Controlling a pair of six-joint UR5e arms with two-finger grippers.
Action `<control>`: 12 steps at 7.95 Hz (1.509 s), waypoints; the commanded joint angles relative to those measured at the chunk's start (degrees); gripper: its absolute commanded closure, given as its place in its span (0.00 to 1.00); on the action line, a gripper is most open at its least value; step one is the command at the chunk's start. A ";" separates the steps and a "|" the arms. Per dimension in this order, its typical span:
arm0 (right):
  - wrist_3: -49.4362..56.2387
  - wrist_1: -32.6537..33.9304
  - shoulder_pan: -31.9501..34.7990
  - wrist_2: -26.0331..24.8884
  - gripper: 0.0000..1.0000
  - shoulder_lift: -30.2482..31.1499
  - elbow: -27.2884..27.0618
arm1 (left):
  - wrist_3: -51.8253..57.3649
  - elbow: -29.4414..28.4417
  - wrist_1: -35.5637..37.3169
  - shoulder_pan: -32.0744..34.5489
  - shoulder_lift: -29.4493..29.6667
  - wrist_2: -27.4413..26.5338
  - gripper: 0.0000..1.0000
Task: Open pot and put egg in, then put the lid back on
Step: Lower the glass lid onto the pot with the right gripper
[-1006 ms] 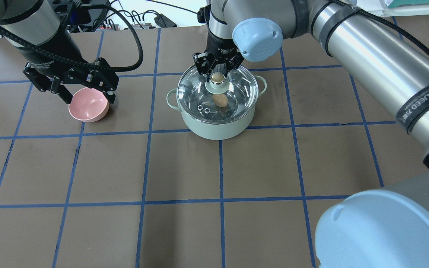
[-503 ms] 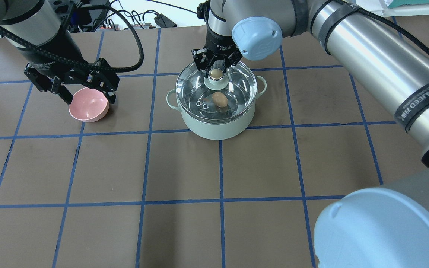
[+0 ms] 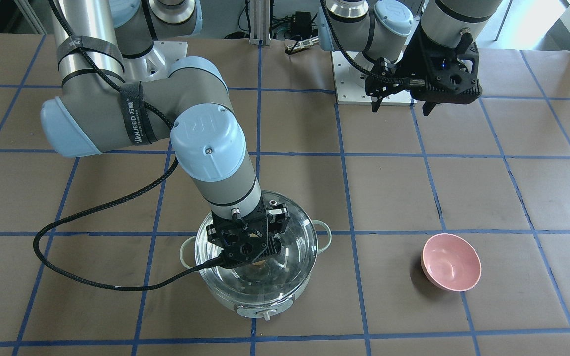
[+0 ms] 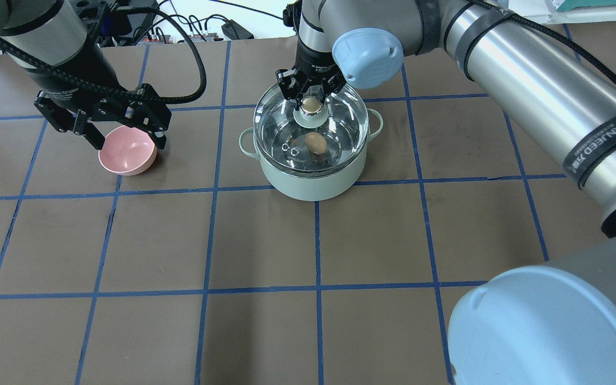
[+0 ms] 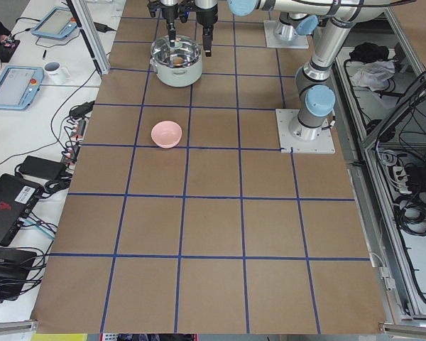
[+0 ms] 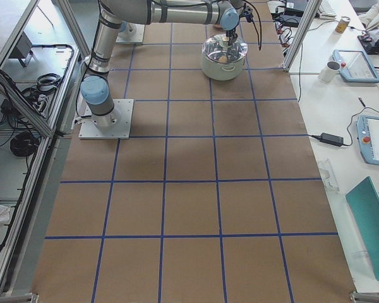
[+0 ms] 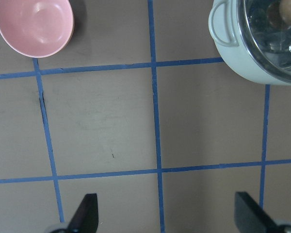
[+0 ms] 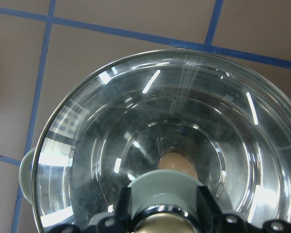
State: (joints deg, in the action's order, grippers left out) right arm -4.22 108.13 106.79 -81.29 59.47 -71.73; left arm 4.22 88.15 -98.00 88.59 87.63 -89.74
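Right end effector (image 4: 311, 102) clamped on lid (image 4: 341, 124), lid over pot (image 4: 313, 185), egg (image 4: 315, 143) inside, left end effector (image 7: 167, 208) spread open

I see a mint-green pot (image 4: 308, 184), a tan-brown egg (image 4: 315, 142), a clear lid (image 4: 340, 115) with a beige-topped knob (image 4: 312, 105), a pink bowl (image 4: 127, 151) and a brown counter (image 4: 260, 240) gridded in blue.

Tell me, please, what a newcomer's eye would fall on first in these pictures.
The glass lid over the mint-green pot at the far middle of the table draws the eye first, its knob gripped by the right end effector, with the brown egg visible through the glass. Next comes the pink bowl on the robot's left, ahead of the open left end effector.
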 commanded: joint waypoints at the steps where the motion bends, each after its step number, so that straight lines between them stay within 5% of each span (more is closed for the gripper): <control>1: 0.09 0.06 0.00 0.08 1.00 -0.40 -0.25 | 0.00 0.00 0.00 0.00 0.00 0.00 0.00; 12: -1.32 -6.09 -0.09 0.52 1.00 0.39 1.06 | 0.00 0.00 0.00 0.00 0.00 -0.09 0.00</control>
State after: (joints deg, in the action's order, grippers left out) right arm -6.09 101.95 106.75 -80.66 60.04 -71.50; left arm 4.20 88.15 -98.00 88.59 87.63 -89.82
